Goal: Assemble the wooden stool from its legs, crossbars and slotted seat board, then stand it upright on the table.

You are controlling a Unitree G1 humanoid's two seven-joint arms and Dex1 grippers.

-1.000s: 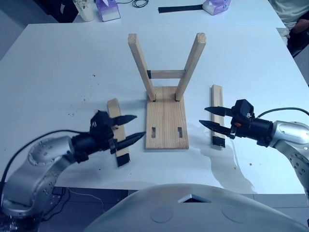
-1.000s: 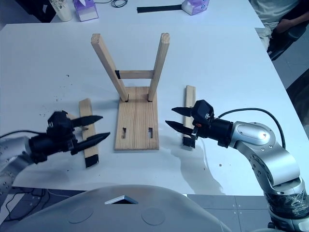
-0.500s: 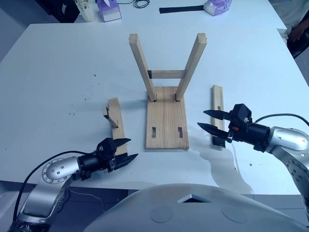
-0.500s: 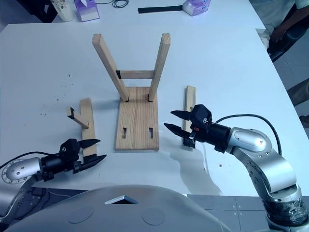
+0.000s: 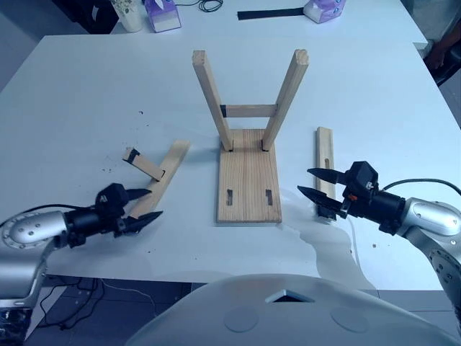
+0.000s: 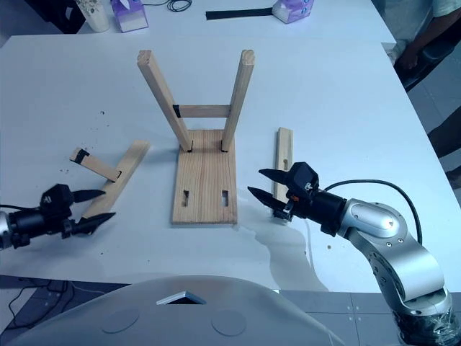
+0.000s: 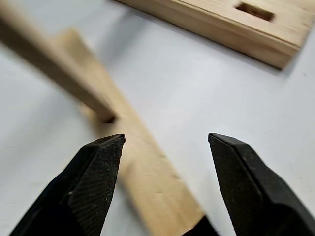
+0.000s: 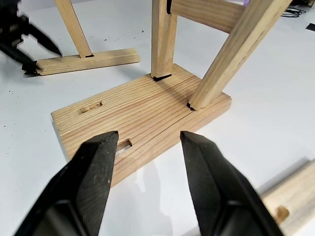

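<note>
The slotted seat board (image 5: 248,176) lies flat mid-table. Two legs (image 5: 213,97) stand in its far slots, joined by a crossbar (image 5: 248,110); its two near slots (image 5: 229,193) are empty. A loose leg (image 5: 164,175) with a crossbar (image 5: 142,163) stuck in it lies slanted to the board's left. My left gripper (image 5: 155,202) is open at that leg's near end (image 7: 147,172), one finger on each side. Another loose leg (image 5: 324,162) lies to the board's right. My right gripper (image 5: 304,180) hovers open over that leg's near end, pointing at the board (image 8: 147,105).
Two tissue boxes (image 5: 161,14), a cup (image 5: 128,13), a black strap (image 5: 268,13) and a cable sit along the table's far edge. Dark specks (image 5: 108,169) dot the left side. The front table edge runs close under both arms.
The left loose leg has swung from lying along the board to a slant, its near end shifted left. My left gripper moved left and farther from the front edge. The right gripper barely moved.
</note>
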